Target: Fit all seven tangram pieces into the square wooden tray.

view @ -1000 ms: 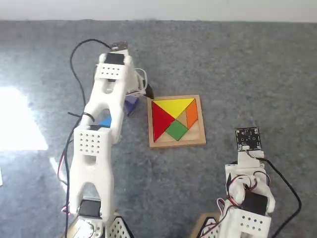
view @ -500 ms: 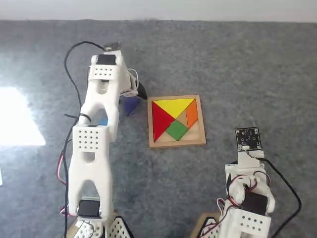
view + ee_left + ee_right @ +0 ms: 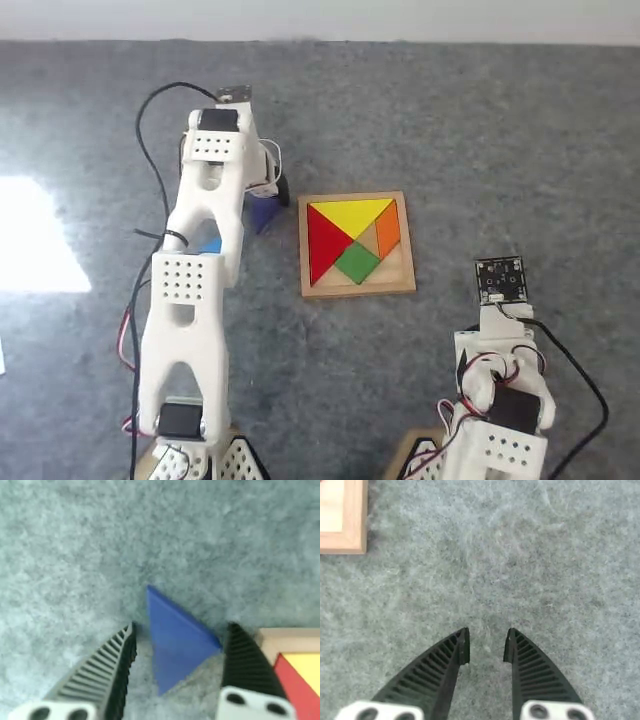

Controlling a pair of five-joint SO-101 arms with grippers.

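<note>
The left gripper (image 3: 181, 628) is down at the grey mat (image 3: 480, 130), just off the tray's far left corner. Its fingers stand apart and straddle the dark blue triangle (image 3: 175, 642), which lies flat on the mat. One corner of the triangle sits right against the finger nearer the tray. Whether they touch cannot be confirmed.

The square wooden tray (image 3: 357, 290) rests mid-table between the two arms. It holds a yellow triangle (image 3: 350, 214) along its far edge, a red triangle (image 3: 324, 245) along its left edge, a green square (image 3: 357, 262) near the front and an orange parallelogram (image 3: 388, 232) at the right. Bare wood shows beside the green square.

A light blue piece (image 3: 211, 244) lies on the mat, partly under the left arm (image 3: 195, 290).

The right gripper (image 3: 486, 645) hangs over the mat, near the tray's front right corner. Its fingers are slightly parted with nothing between them.
</note>
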